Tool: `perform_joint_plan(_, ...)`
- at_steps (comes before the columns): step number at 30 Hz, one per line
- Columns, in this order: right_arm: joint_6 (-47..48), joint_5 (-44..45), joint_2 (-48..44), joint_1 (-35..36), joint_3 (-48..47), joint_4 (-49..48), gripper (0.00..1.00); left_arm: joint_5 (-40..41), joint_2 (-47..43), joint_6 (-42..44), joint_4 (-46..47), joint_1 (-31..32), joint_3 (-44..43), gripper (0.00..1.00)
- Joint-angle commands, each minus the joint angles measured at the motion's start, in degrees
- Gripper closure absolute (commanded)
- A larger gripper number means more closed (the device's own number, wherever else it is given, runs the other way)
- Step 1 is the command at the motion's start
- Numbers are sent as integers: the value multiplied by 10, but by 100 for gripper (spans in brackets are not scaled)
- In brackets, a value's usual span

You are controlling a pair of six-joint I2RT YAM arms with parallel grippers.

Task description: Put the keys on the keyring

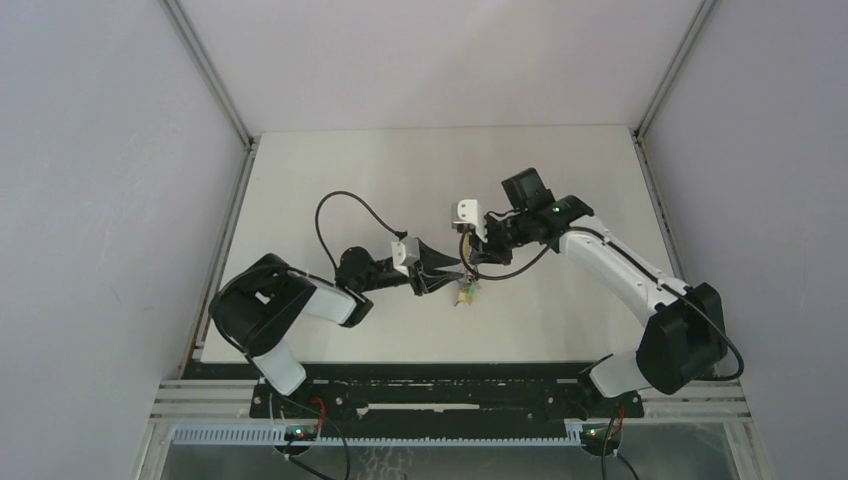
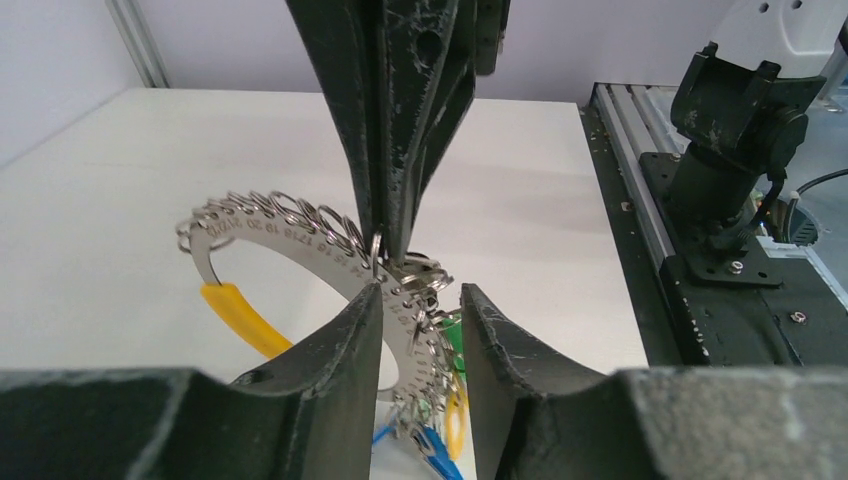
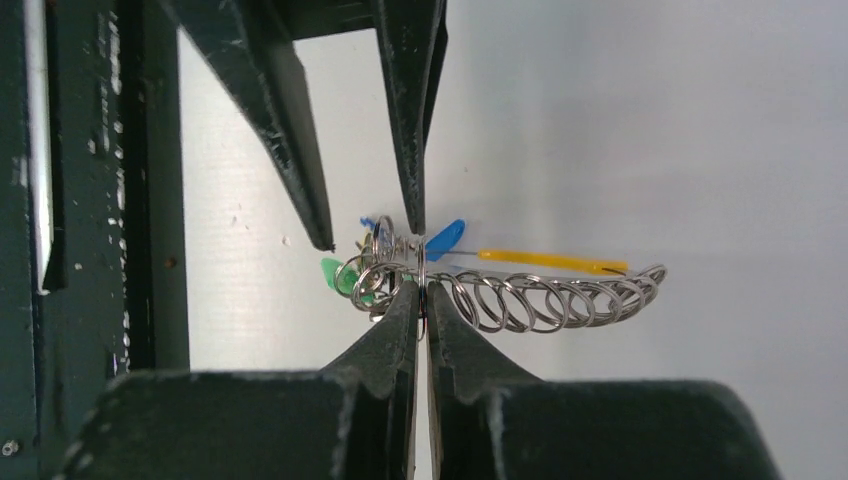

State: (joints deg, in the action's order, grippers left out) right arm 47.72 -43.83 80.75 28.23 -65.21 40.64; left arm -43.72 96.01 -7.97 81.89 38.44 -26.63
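One keyring (image 2: pixel 290 238), two pincers (image 2: pixel 421 300) (image 3: pixel 425 292).

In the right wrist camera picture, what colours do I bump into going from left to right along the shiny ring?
First the green tag → blue tag → yellow band, all on the keyring.

One camera sits above and behind my bases, looking down over the whole tabletop (image 1: pixel 560 170). Each wrist camera looks closely along its own claw: left claw (image 2: pixel 420 292), right claw (image 3: pixel 422 288). Facing each other, both wrist views share the keyring (image 2: pixel 300 240).
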Motion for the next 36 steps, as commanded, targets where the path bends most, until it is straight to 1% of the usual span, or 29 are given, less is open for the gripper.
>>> perform_joint_plan(1,-14,175,29,48,-106,142,100,0,9,6,28,-2,-10,60)
perform_joint_plan(5,-28,233,57,84,-163,200,100,11,10,11,28,-4,-7,58)
perform_joint_plan(9,-26,259,82,109,-199,231,100,16,5,15,28,-5,-4,58)
perform_joint_plan(15,-19,264,101,129,-219,241,100,17,1,16,28,-4,-4,59)
perform_joint_plan(18,-19,260,104,135,-224,241,100,7,4,11,29,-3,-9,61)
perform_joint_plan(36,16,233,93,144,-219,215,100,-16,18,5,28,12,-25,69)
